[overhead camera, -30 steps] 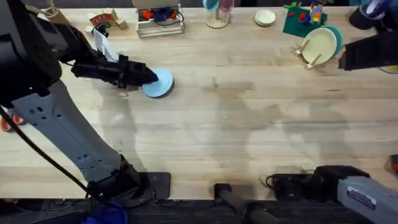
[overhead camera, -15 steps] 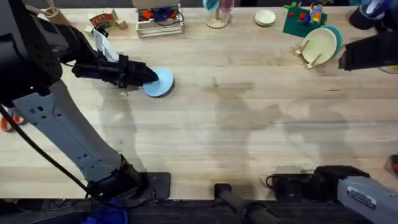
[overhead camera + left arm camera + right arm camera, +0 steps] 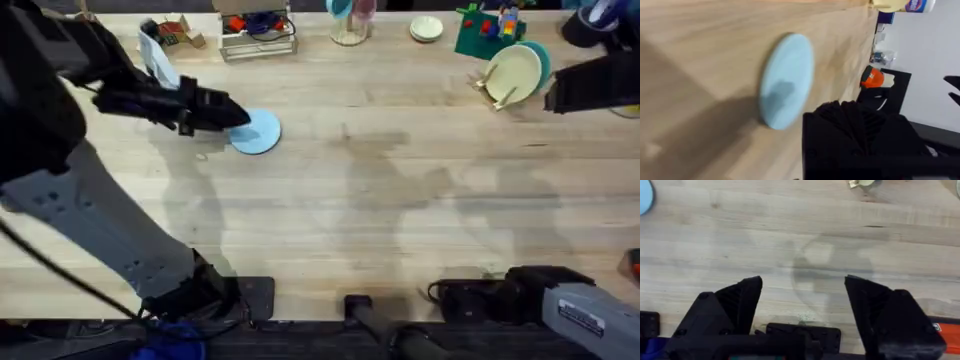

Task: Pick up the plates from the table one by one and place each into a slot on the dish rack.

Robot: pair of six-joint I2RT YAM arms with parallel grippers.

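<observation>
i am at the pick step: my left gripper is at the blue plate edge (grip state i cannot tell); next i draw back left, leaving it on the table.

One plate lay toward the surface's far-left part; dish rack, holding another plate, sat far-right.

The left tool has risen slightly at the blue plate, which stays put
</observation>
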